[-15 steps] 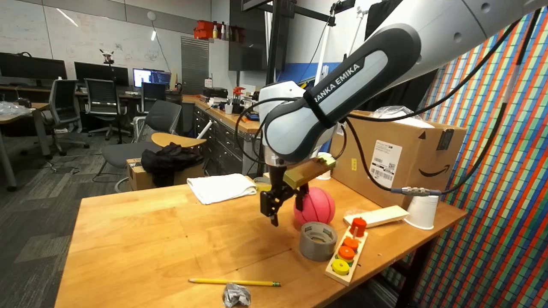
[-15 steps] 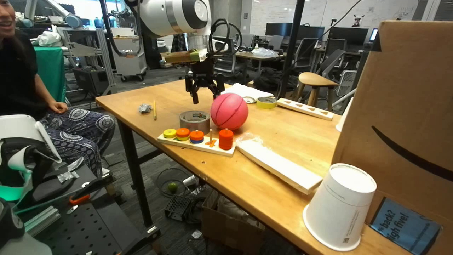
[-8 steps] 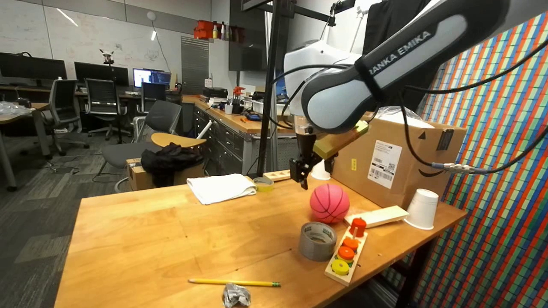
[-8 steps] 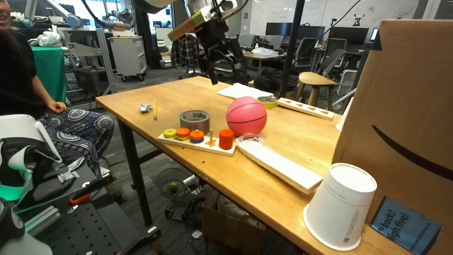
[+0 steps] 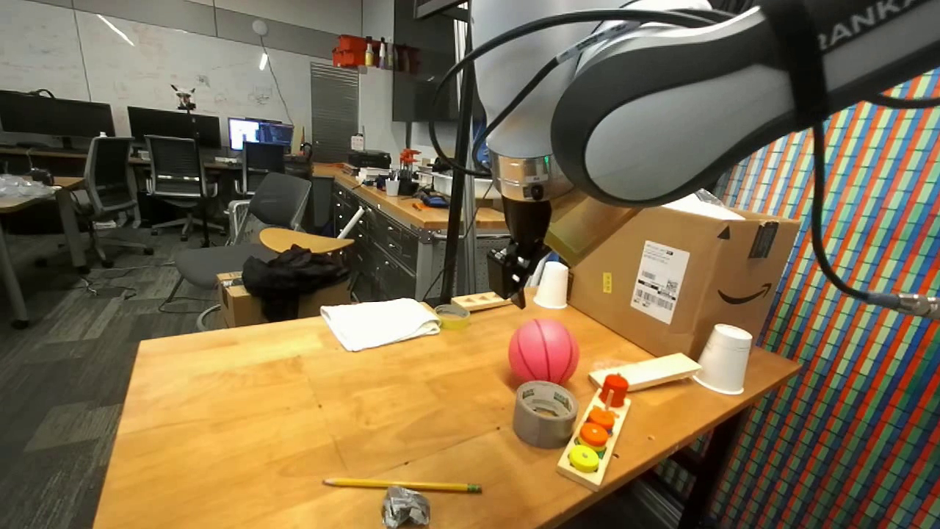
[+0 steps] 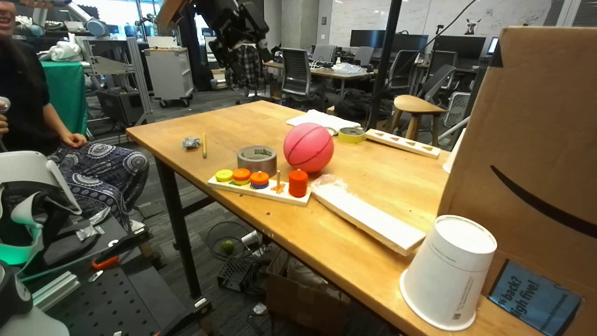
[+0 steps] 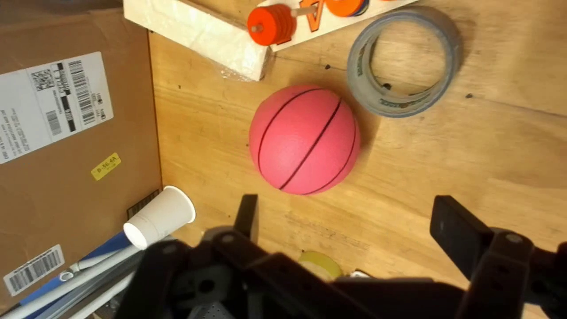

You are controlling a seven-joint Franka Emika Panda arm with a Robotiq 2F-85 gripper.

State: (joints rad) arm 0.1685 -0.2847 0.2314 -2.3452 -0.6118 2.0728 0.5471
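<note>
Ball (image 7: pixel 304 139), one, pink: on the table (image 5: pixel 242 411), upper centre of the wrist view, apart from the gripper (image 7: pixel 345 206), whose fingers are spread wide. Arm (image 5: pixel 683 147), lettered "RANKA" at upper right of an exterior view. Box (image 7: pixel 71 190), one: yellow sticker (image 7: pixel 106 166) ending "36.4A", left of the wrist view. Peg board (image 7: pixel 331 22), bearing an orange "4", and grey roll (image 7: pixel 401 106), one each: along the top of that view. Cups (image 5: pixel 723 358): two. The table shows between ball and box, and runs to its left edge in an exterior view.

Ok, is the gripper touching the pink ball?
Apart: in an exterior view, the gripper hangs above the pink ball, with some of the tabletop visible between them.
</note>
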